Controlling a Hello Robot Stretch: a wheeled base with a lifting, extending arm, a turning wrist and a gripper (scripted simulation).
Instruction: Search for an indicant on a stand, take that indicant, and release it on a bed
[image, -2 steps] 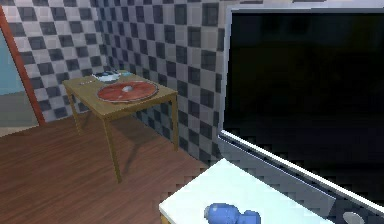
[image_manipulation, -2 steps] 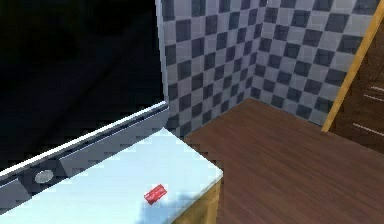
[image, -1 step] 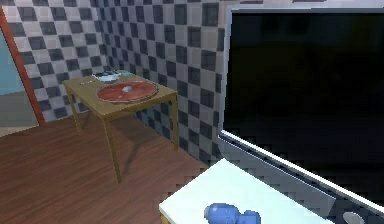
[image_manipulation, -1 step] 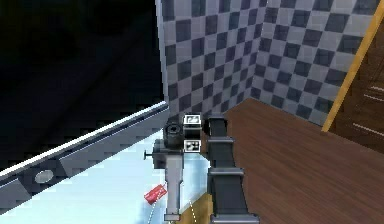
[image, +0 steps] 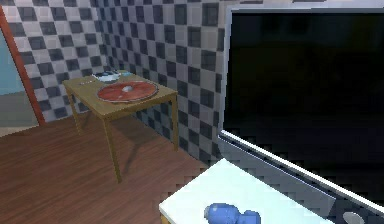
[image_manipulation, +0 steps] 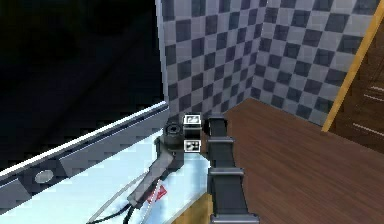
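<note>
Blue, rounded, lumpy blob (image: 232, 214) lies on white stand (image: 245, 187).

Here's the stand (image: 250, 190), low at the forward view's bottom right, its top flat and plain white. Right at its near edge lies a small rounded blue blob (image: 230, 214), too small to call it the indicant for sure.

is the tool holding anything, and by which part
Cannot tell: the tool shows against the white stand top, a small red patch by its tip.
</note>
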